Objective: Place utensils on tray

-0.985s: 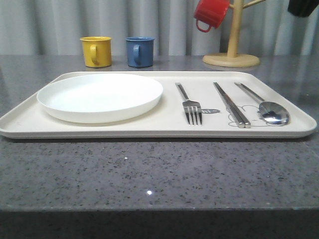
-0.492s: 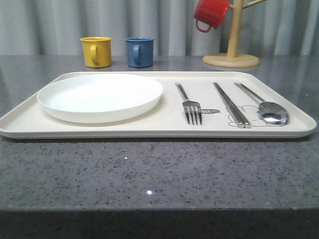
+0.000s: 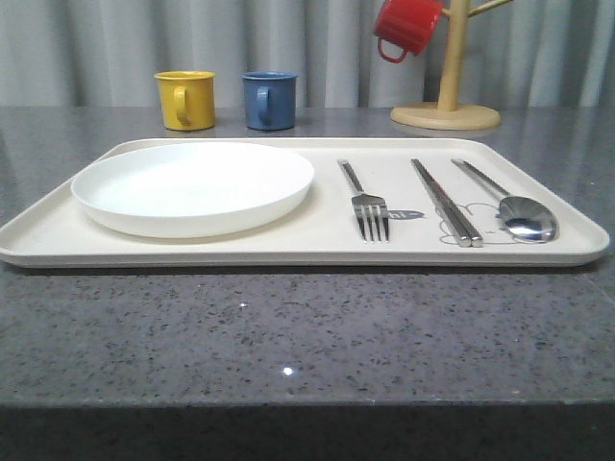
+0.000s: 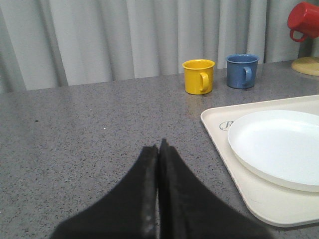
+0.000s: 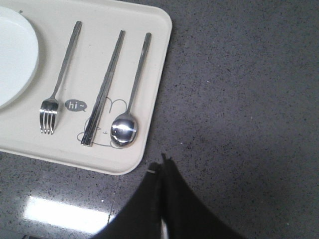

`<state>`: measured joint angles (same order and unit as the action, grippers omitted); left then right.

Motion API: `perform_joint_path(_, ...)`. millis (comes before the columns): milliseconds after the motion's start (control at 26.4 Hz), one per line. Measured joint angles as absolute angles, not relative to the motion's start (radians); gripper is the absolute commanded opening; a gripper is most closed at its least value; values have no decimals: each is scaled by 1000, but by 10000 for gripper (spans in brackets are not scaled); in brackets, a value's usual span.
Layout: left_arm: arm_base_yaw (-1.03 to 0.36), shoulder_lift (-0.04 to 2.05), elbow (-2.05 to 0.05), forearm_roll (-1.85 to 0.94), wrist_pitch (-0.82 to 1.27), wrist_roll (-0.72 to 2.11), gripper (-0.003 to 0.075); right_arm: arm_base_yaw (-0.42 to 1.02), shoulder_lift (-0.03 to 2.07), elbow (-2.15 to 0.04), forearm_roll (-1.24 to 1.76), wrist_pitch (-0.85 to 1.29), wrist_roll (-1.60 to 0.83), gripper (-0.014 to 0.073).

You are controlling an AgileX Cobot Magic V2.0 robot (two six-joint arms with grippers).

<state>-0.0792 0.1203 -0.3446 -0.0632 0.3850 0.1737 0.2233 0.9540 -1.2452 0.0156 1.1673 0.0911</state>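
Observation:
The cream tray [image 3: 317, 246] lies across the grey table. On it sit a round white plate [image 3: 192, 185] at the left, then a fork [image 3: 365, 204], a pair of chopsticks [image 3: 445, 202] and a spoon [image 3: 509, 205] side by side at the right. The right wrist view has the fork [image 5: 60, 79], chopsticks [image 5: 103, 89] and spoon [image 5: 130, 104] on the tray [image 5: 144, 144]. My right gripper [image 5: 162, 162] is shut and empty, over bare table just off the tray's corner. My left gripper [image 4: 159, 145] is shut and empty, over bare table beside the tray [image 4: 227, 154] and plate [image 4: 279, 144].
A yellow mug [image 3: 186, 98] and a blue mug [image 3: 269, 99] stand behind the tray. A wooden mug tree [image 3: 448, 106] at the back right carries a red mug [image 3: 405, 26]. Bare grey counter runs in front of the tray and to either side.
A dark shape at the top right corner of the front view one second ago has gone from sight. The tray and utensils have not moved.

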Motion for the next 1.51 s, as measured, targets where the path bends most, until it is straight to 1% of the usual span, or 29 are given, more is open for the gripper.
perform_joint_path(303, -79, 120, -345, -63, 385, 174, -19, 223, 640, -936, 7, 932, 85, -118)
perform_joint_path(833, -79, 120, -345, -63, 385, 174, -19, 223, 262, -520, -7, 601, 82, -118)
perform_joint_path(1060, -79, 120, -345, -63, 385, 174, -19, 223, 223, -416, -38, 523, 82, -118)
perform_joint_path(1515, -79, 120, -345, -63, 385, 174, -19, 223, 223, -407, -45, 491, 82, -118)
